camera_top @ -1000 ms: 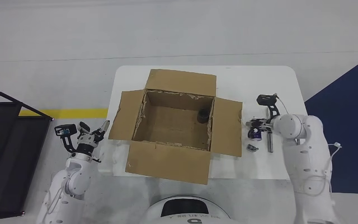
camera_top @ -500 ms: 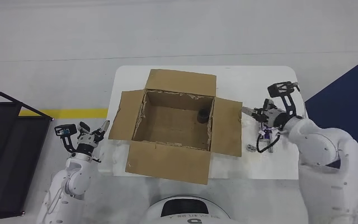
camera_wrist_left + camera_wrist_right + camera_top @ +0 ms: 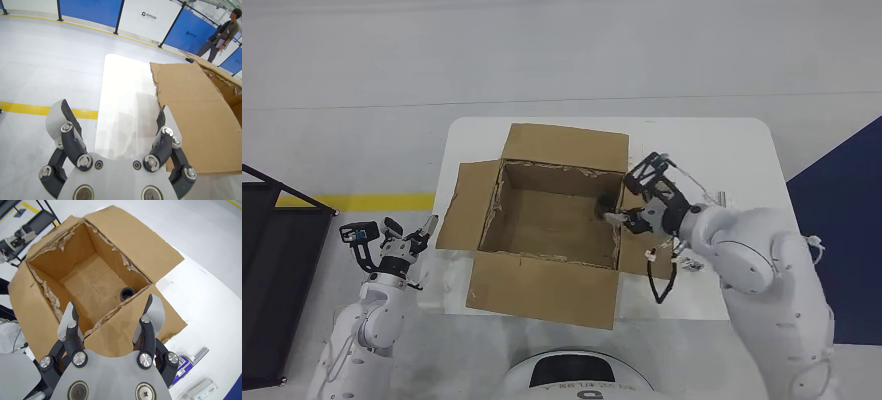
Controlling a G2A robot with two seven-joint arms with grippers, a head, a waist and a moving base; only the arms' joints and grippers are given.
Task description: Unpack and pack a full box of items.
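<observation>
An open cardboard box [image 3: 542, 285] stands mid-table with its flaps spread. One dark ring-shaped roll [image 3: 605, 207] lies on the box floor in the far right corner, and shows as a black ring [image 3: 127, 294] in the right wrist view. My right gripper [image 3: 622, 215] [image 3: 111, 304] hangs open above the box's right flap, just short of the roll, holding nothing. My left gripper [image 3: 425, 230] [image 3: 113, 107] is open and empty off the table's left edge, beside the left flap [image 3: 192, 117].
On the white table [image 3: 712, 140] right of the box lie a blue-and-white can [image 3: 182, 363], a silver bar [image 3: 201, 352] and a clear packet [image 3: 202, 387]. A black rack [image 3: 262, 260] stands on the floor to the left.
My right arm swung left from the unpacked items on the table's right side to above the box's right flap. The left arm stayed still.
</observation>
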